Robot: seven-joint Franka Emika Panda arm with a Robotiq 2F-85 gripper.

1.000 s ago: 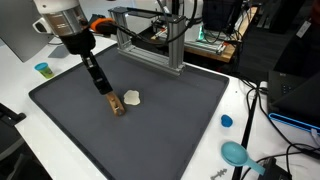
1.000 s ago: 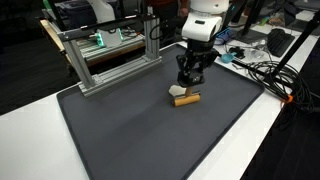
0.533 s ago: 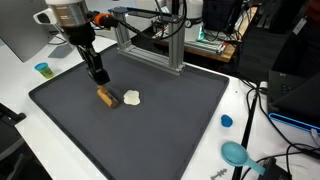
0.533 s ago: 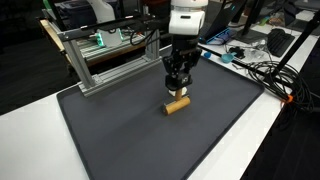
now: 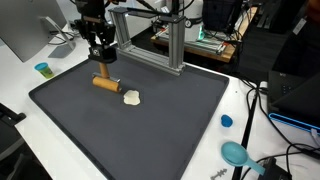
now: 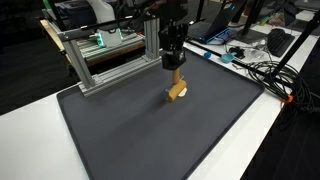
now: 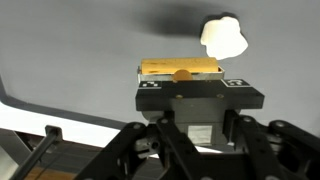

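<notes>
A short wooden roller hangs just above the dark grey mat, near its far corner. My gripper comes down on the roller's handle from above and is shut on it. In the wrist view the wooden roller shows just beyond the gripper, whose black body hides the fingertips. In both exterior views a small white lump lies on the mat beside the wooden roller, apart from it. The lump also shows in the wrist view.
An aluminium frame stands along the mat's far edge, close to the arm. A small blue cup sits on the white table beyond the mat. A blue cap, a teal scoop and cables lie off the mat.
The gripper has carried the wooden roller away from the white lump toward the far corner by the frame, turning it on the way. The white lump has stayed put.
</notes>
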